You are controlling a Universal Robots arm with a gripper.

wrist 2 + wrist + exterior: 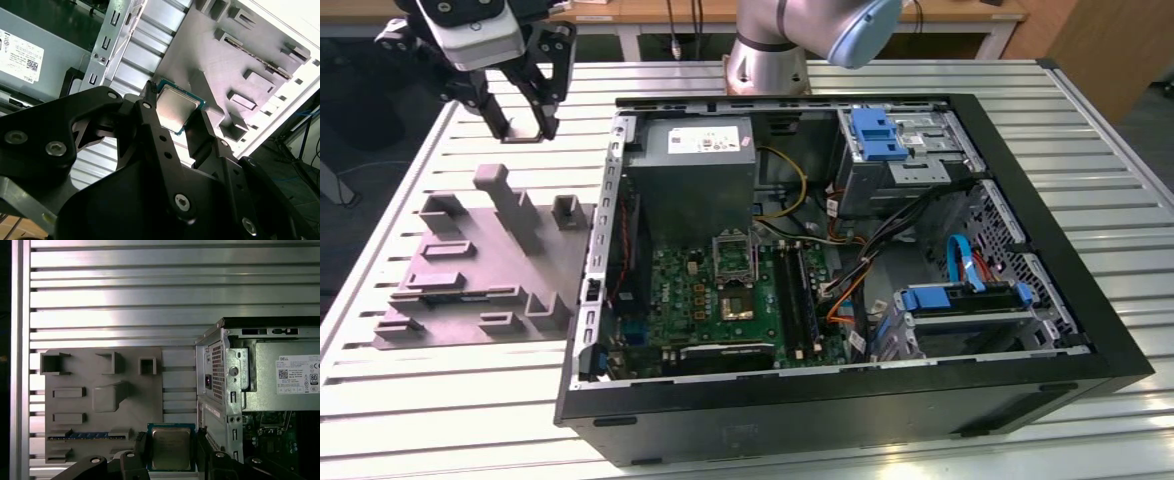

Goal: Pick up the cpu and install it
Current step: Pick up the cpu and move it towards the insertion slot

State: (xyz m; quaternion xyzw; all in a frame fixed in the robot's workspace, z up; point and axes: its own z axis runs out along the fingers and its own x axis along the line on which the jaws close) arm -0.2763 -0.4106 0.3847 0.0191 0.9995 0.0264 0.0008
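Note:
The cpu (171, 447), a small square chip with a silvery top and a thin greenish rim, sits clamped between the two black fingers of my gripper (171, 452). In the second wrist view the cpu (175, 111) shows the same way, held by its two opposite edges in the gripper (176, 120). In the exterior view the gripper (520, 125) hangs high over the table at the far left, above the back end of the grey fixture plate (480, 270) and to the left of the open computer case (854, 400). The motherboard socket (734, 255) lies inside the case.
The grey fixture plate (100, 405) has raised blocks and slots, and a blue strip lies in one slot. Inside the case are a power supply (700, 170), drive cages with blue clips (881, 135) and loose cables (907, 240). The arm's base (767, 60) stands behind the case.

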